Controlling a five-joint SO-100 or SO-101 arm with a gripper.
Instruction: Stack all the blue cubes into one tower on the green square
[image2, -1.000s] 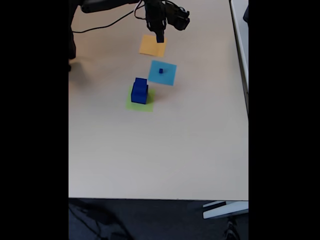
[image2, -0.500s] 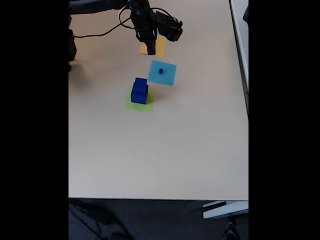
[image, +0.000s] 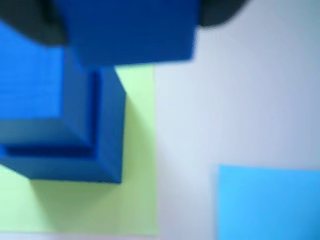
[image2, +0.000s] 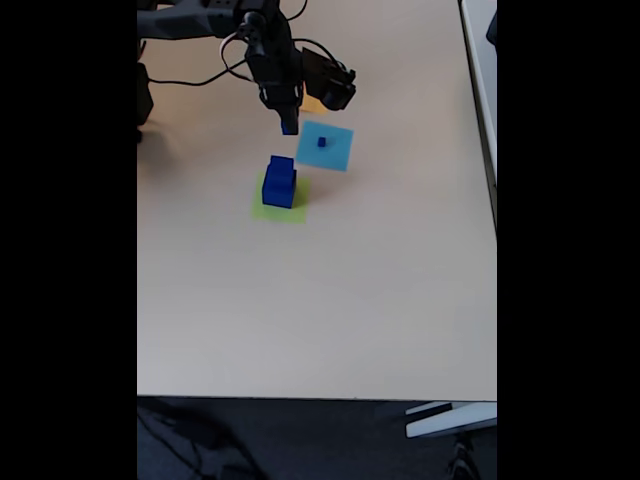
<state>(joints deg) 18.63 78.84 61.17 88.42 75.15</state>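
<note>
1. A pale desk (image2: 330, 300) seen from above in the fixed view; the dark robot arm (image2: 200, 18) reaches in from the far left corner.
2. The gripper (image2: 289, 124) hangs above the desk near the far edge; its jaws are closed narrowly on a blue cube (image2: 289, 124), held clear of the surface.
3. In the wrist view that held cube (image: 127, 30) fills the top of the picture, blurred, between dark finger shapes.
4. Two more blue cubes sit as a stack (image2: 279, 181), smaller on larger, on the green square (image2: 262, 211), in the far half of the desk, left of centre.
5. A light-blue flat square (image2: 335, 150) lies just right of the stack; a tiny blue cube (image2: 321, 142) rests on it.
6. An orange flat square (image2: 312, 103) peeks out behind the gripper.
</note>
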